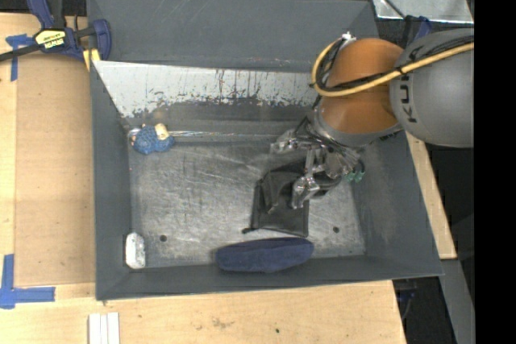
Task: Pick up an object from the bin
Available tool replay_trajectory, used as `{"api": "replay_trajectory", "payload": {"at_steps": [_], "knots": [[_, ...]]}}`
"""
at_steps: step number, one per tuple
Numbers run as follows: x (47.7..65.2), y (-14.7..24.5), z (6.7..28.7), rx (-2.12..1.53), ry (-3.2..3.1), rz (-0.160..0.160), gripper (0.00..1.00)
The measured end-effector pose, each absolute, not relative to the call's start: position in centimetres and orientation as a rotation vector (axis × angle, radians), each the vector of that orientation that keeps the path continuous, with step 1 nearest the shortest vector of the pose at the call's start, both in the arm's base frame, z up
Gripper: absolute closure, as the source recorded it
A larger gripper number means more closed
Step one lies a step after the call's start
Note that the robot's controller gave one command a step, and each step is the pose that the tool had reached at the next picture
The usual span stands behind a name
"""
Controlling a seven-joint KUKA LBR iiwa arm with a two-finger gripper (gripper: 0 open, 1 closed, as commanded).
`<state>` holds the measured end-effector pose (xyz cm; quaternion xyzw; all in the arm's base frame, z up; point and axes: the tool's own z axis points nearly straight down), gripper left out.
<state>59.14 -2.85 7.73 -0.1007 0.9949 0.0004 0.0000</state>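
My gripper (pixel 305 191) reaches down from the right over a dark grey, flat, cloth-like piece (pixel 274 205) lying at the bin's middle right. Its fingertips are at the upper right part of that piece, touching or just above it. A dark blue oblong pad (pixel 264 255) lies along the bin's front wall, just below the dark piece.
A small blue crumpled thing with a tan tip (pixel 150 139) sits at the back left of the bin floor. A small pale rectangular thing (pixel 135 250) lies in the front left corner. The orange-covered arm hangs over the right side.
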Motion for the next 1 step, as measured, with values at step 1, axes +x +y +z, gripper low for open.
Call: {"api": "replay_trajectory", "payload": {"at_steps": [1], "knots": [[59.22,-2.81,8.04,-0.314,3.122,0.002,1.00]]}}
